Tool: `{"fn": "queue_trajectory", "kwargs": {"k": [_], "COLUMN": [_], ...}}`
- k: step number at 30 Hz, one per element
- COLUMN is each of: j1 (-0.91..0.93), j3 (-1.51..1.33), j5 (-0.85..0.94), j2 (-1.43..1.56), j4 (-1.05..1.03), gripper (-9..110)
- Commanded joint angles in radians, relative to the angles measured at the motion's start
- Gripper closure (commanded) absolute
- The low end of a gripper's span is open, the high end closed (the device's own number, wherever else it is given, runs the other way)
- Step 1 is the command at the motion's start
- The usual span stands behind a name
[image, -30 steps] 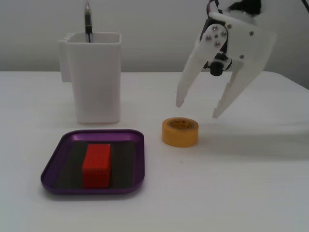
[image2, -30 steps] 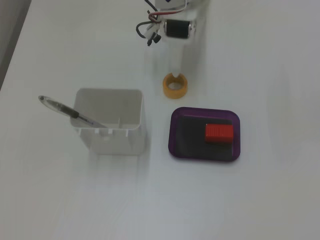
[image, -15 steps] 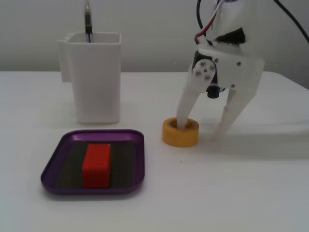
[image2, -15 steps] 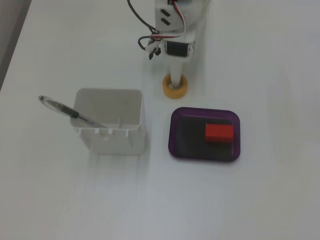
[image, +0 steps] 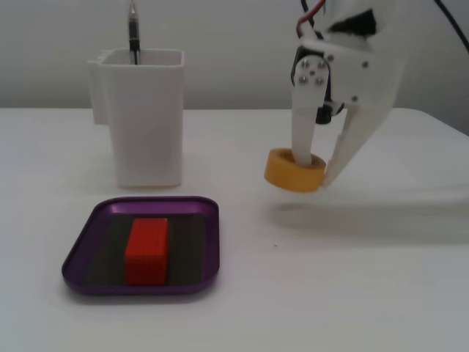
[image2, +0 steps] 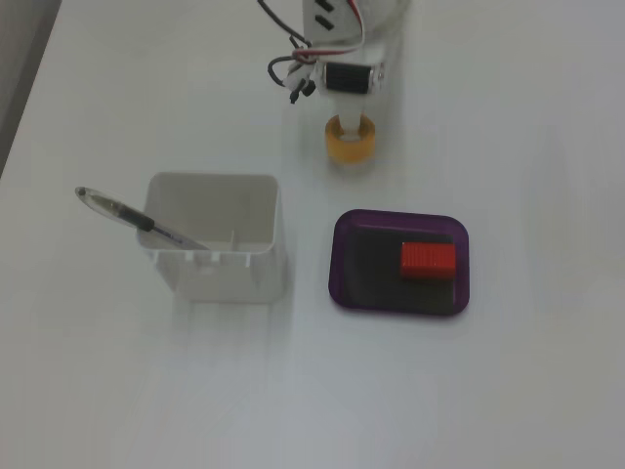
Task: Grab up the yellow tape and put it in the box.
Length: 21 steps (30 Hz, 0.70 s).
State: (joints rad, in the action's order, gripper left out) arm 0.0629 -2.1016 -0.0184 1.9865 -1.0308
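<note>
While the yellow tape (image: 294, 170) hangs clear of the white table (image: 366, 293), we see it pinched by the gripper (image: 314, 170): one finger goes down through the hollow core and the other presses the outer wall on the right in a fixed view. The roll tilts slightly, and a soft shadow lies on the table below it. In a fixed view from above, the yellow tape (image2: 351, 142) sits under the white arm, above and left of the box (image2: 342, 283). The purple box (image: 88, 242) rests flat on the table with a red block (image: 146, 251) on its dark floor. Behind it stands a tall white container (image: 143, 117) holding a pen (image: 133, 33).
</note>
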Motion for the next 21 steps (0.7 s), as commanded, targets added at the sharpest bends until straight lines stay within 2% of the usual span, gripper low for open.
{"fn": "queue_trajectory", "kwargs": {"k": [1,5,10,21], "j1": [-0.069,-0.147,-0.178,-0.138], "j3": [0.081,0.114,0.106,0.121], "j5": [0.006,0.006,0.008,0.051], "j2": [0.206,0.353,0.357,0.035], "j4": [-0.037,-0.021,0.086,0.413], "gripper": [102,102,102,102]}}
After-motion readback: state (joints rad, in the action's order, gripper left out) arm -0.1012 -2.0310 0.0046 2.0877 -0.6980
